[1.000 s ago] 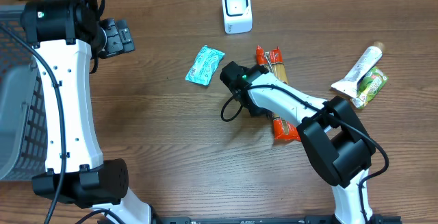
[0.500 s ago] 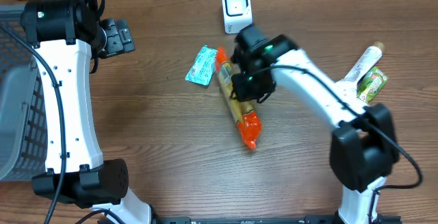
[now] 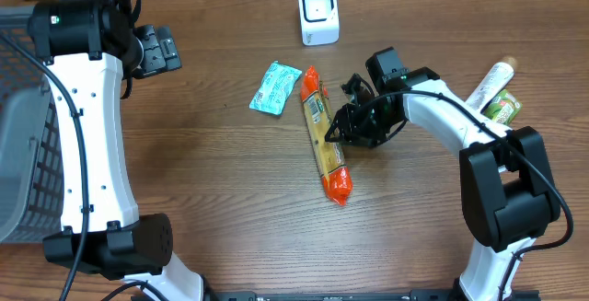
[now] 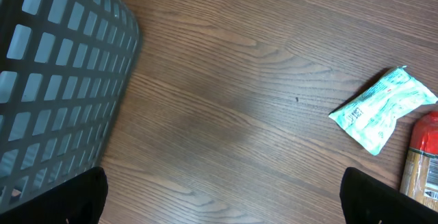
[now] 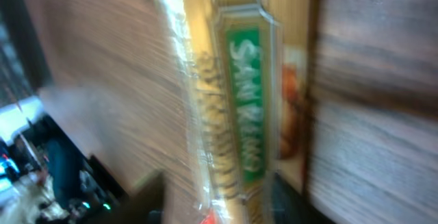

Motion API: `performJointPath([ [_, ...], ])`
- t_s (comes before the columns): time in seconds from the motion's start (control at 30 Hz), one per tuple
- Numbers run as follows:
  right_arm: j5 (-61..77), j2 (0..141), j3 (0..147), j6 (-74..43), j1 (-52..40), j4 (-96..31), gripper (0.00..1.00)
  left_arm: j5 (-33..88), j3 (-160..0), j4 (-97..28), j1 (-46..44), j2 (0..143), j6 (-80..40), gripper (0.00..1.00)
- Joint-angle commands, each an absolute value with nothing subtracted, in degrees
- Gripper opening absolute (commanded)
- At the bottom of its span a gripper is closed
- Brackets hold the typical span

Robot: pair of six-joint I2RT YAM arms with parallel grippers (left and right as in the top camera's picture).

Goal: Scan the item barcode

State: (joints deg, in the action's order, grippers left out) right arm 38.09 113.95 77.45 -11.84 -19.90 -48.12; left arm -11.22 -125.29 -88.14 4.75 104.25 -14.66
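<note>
The item, a long clear pasta packet with red ends [image 3: 324,135], lies flat on the wood table, its far end pointing toward the white barcode scanner [image 3: 318,13]. My right gripper [image 3: 342,128] sits low against the packet's right side. In the blurred right wrist view the pasta packet [image 5: 236,114] runs between my right gripper's [image 5: 219,207] dark fingers, which stand apart with a gap beside it, so it is open. My left gripper [image 3: 156,51] hangs open at the far left, away from the item. In the left wrist view the left gripper [image 4: 222,203] holds nothing.
A teal sachet [image 3: 275,88] lies just left of the packet's far end, also visible as the teal sachet [image 4: 380,111]. A white tube [image 3: 483,94] and a green packet [image 3: 502,112] lie at the right edge. A grey mesh basket [image 3: 18,135] stands at the far left, its wall [image 4: 55,73] close to the left wrist.
The right gripper carried the pasta packet a little to the left, then laid it on the table just right of centre and opened. The left arm stayed still.
</note>
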Motion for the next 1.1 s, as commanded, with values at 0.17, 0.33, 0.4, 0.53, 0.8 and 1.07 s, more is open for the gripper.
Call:
performJointPath([
  [0.17, 37.36, 111.53, 78.39, -5.85, -14.94, -49.15, 0.74, -11.77, -125.73, -88.07, 4.82, 103.81, -15.03, 1.0],
  [0.33, 37.98, 111.53, 78.41, -4.16, -15.16, -48.86, 0.75, -11.77, -125.73, -88.07, 4.82, 103.81, -15.03, 0.99],
  [0.4, 37.52, 111.53, 78.41, -4.19, -16.91, -48.01, 0.75, -11.77, -125.73, -88.07, 4.82, 103.81, -15.03, 0.99],
  [0.53, 33.04, 111.53, 79.94, -4.47, -20.82, -47.92, 0.8, -11.77, -125.73, -88.07, 4.82, 103.81, -15.05, 1.0],
  [0.8, 16.36, 112.22, 81.08, -11.0, -28.16, -48.23, 0.82, -11.77, -125.73, -88.05, 4.82, 103.81, -15.03, 1.0],
  [1.07, 9.56, 117.58, 83.44, -12.21, -32.25, -50.28, 0.73, -11.77, -125.73, -88.05, 4.82, 103.81, -15.05, 1.0],
])
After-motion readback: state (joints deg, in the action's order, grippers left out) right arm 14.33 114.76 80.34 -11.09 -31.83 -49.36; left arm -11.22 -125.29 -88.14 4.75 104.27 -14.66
